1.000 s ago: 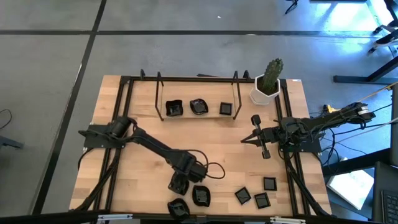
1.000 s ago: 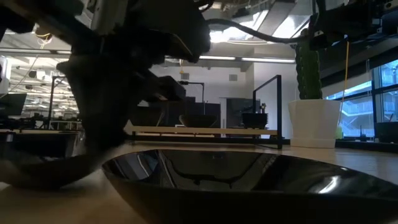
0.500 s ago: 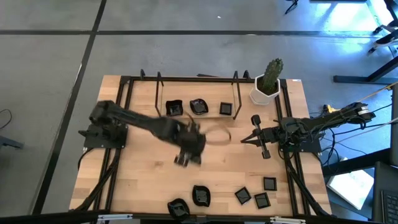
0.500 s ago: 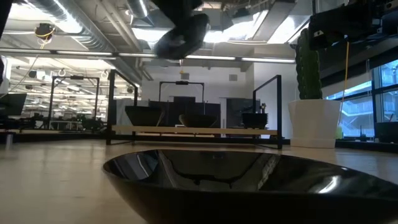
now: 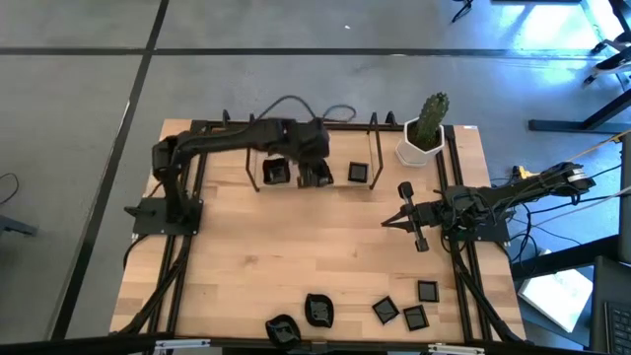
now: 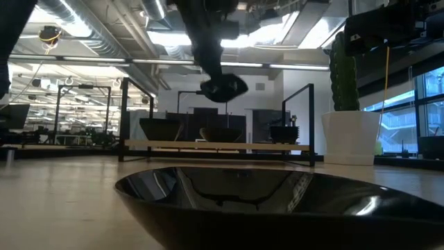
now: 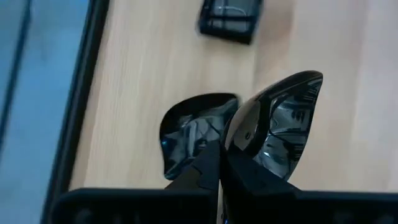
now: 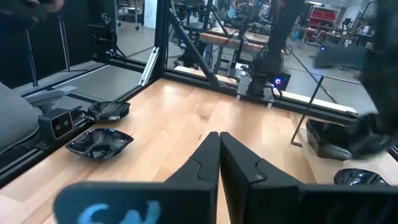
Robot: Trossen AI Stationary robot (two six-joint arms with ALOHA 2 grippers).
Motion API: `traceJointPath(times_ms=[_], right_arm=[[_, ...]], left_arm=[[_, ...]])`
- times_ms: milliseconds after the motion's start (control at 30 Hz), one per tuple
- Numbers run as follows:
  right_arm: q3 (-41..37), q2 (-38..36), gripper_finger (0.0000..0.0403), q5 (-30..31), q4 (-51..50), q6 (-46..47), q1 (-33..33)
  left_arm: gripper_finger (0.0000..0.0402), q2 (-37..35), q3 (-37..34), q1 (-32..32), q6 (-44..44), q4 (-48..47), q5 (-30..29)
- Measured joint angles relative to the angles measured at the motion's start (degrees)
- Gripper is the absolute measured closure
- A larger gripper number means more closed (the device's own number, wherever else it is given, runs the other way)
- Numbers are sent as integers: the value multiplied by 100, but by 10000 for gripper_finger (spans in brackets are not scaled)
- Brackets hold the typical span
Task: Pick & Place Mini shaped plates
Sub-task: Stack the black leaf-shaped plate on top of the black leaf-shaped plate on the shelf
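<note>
Mini shaped plates, tiny glossy black dishes, lie in two groups on the pale wooden worktop [image 5: 246,256]: three in a row inside the black wire rack [image 5: 314,150] at the far edge, and five scattered along the near edge. The left arm reaches over the rack, its left hand [image 5: 315,175] hanging above the middle dish of the row. That hand is pinched tight on the rim of a rounded black dish [image 7: 280,134], which tilts up clear of the wood, with the rounded dish [image 7: 189,134] in the rack just below it. The right hand [image 5: 388,222] waits at the right side of the worktop, fingers closed together and empty, near a white pot with a green cactus [image 5: 424,133].
</note>
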Motion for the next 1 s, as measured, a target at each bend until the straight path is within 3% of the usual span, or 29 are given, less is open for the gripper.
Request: traceJointPath(times_ms=[400,733,1000], right_arm=[[0,-1,389,1,-28,-95,0],[0,-1,389,0,-28,-90,2],[0,0,389,0,-28,-89,1]], left_arm=[[399,847,-1,667,42,273,317],[385,891,0,748,150,380,333],[351,891,0,748,152,376,380]])
